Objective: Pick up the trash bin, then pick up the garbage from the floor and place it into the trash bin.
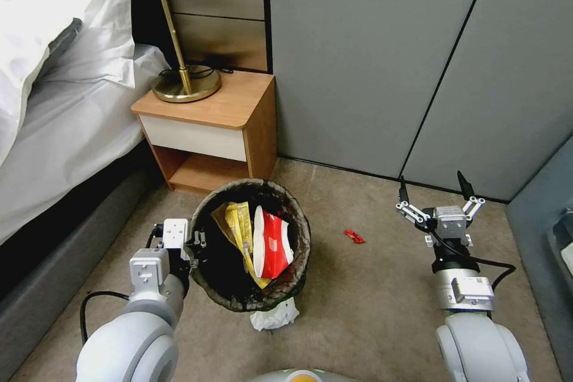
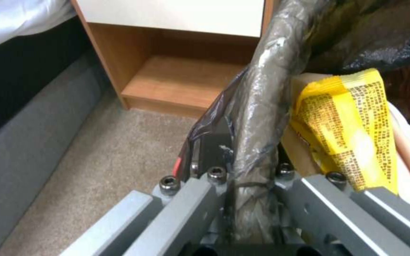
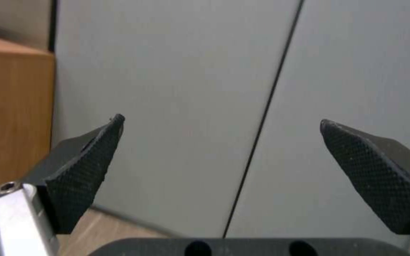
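Observation:
The trash bin [image 1: 298,233], round and lined with a crinkled dark bag, hangs tilted above the carpet. My left gripper [image 1: 200,245] is shut on its near left rim; in the left wrist view the bag-covered rim [image 2: 257,117] runs between the jaws of my left gripper [image 2: 247,170]. Inside lie garbage pieces: a yellow wrapper [image 1: 242,227] [image 2: 352,128] and a red-and-white packet [image 1: 273,243]. A small red wrapper [image 1: 354,236] lies on the carpet right of the bin, and crumpled white paper [image 1: 274,315] lies under its near edge. My right gripper [image 1: 434,188] [image 3: 221,142] stands open and empty at the right.
A wooden nightstand [image 1: 215,125] with a brass lamp [image 1: 185,80] stands just behind the bin. The bed [image 1: 54,119] runs along the left. Grey wall panels [image 1: 388,59] close off the back. Open carpet [image 1: 370,298] lies between the bin and my right arm.

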